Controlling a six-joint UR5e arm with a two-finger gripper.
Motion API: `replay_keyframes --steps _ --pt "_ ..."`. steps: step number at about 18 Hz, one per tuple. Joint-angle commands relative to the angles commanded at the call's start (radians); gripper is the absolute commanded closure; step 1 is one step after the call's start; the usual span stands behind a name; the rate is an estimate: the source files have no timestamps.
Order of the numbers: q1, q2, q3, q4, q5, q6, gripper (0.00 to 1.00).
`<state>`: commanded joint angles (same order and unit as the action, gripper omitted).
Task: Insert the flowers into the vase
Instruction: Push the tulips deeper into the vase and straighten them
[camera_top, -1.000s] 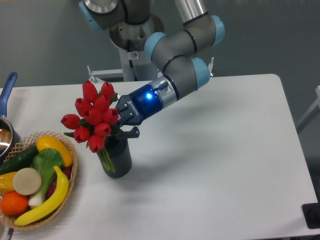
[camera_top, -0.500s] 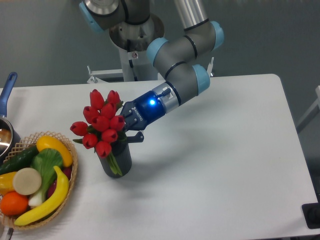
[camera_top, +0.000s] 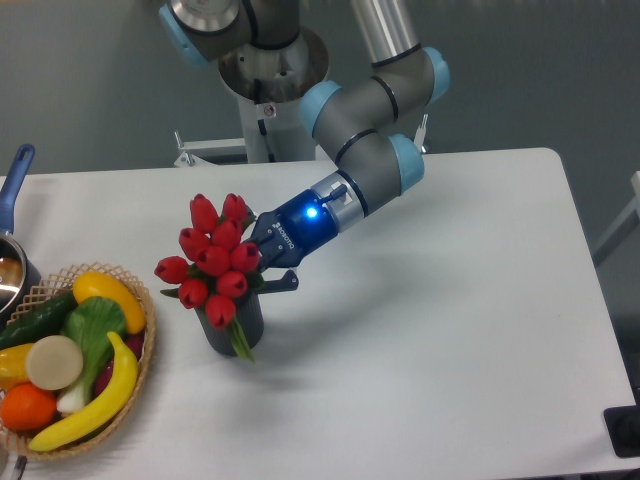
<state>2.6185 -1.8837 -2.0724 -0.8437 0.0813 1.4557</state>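
Observation:
The flowers (camera_top: 215, 262), a tight bunch of red tulip buds, hang tilted to the left just above the vase (camera_top: 254, 314). The vase is a short dark cylinder standing on the white table. Green stems and a leaf run down across its front side, and the leaf tip reaches past its base. My gripper (camera_top: 263, 268) comes in from the right on the blue-lit wrist and is shut on the flowers just behind the buds. Its lower finger (camera_top: 282, 283) pokes out above the vase's rim. The buds hide the vase's mouth.
A woven basket (camera_top: 143, 338) of fruit and vegetables stands at the front left, close to the vase. A pot with a blue handle (camera_top: 14, 180) is at the left edge. A dark object (camera_top: 622, 431) sits at the table's front right corner.
The gripper and the flowers have shifted right and slightly down, from left of the vase to over it. The vase has stayed in place.

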Motion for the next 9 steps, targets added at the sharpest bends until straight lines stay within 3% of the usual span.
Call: replay_keyframes --steps 5,6,9 --pt "0.006 0.000 -0.002 0.000 0.000 0.026 0.36" --pt "0.006 0.002 0.000 0.000 0.000 0.029 0.24" --pt "0.011 0.006 0.000 0.000 0.008 0.029 0.03"
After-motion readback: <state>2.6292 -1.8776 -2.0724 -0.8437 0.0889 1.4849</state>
